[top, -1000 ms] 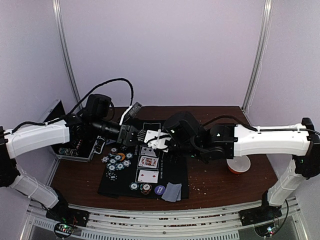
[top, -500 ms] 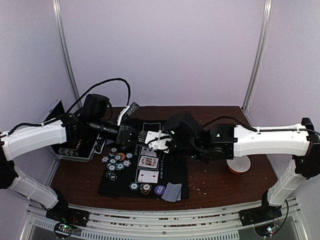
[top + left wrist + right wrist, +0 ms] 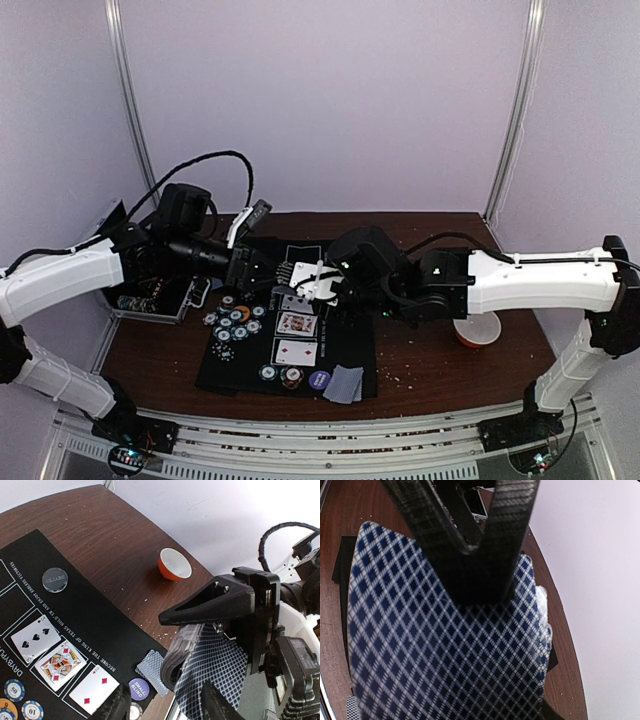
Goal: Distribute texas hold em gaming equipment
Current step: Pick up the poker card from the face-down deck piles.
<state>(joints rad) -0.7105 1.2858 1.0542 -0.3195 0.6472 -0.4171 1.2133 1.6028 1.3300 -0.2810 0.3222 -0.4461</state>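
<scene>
Far left of the overhead view: a box (image 3: 150, 296) on the bench (image 3: 450, 372), just off the black mat (image 3: 245, 378). Can't make out what's in it.

My left hand (image 3: 167, 707) is up above the mat's upper left part, fingers (image 3: 118, 705) apart. A card from the deck (image 3: 207, 672) hangs down into the gap; can't tell whether either finger touches it.

Below that hand a cluster of chips (image 3: 235, 320) lies flat on the left side of the mat. Mostly dark with white edges, one orange.

Middle of the mat: three face-up cards (image 3: 296, 324) in a column. A spade card, a face card, a diamond card.

In the left wrist view a grey disc (image 3: 54, 579) marked DEALER sits on the mat, upper left of the frame.

Along the mat's lower edge: two more chips (image 3: 280, 375), then a purple disc (image 3: 139, 689) marked SMALL BLIND. Just beside it lie face-down cards (image 3: 152, 665), overhanging the mat's edge.

My right hand (image 3: 322, 278) comes in from the right, up over the top of the mat, facing the left hand. It is clamped on the deck; the checked blue back fills the right wrist view.

Right of the mat, on bare bench: the bowl (image 3: 175, 565), white inside, orange outside, upright, well apart from the cards.
</scene>
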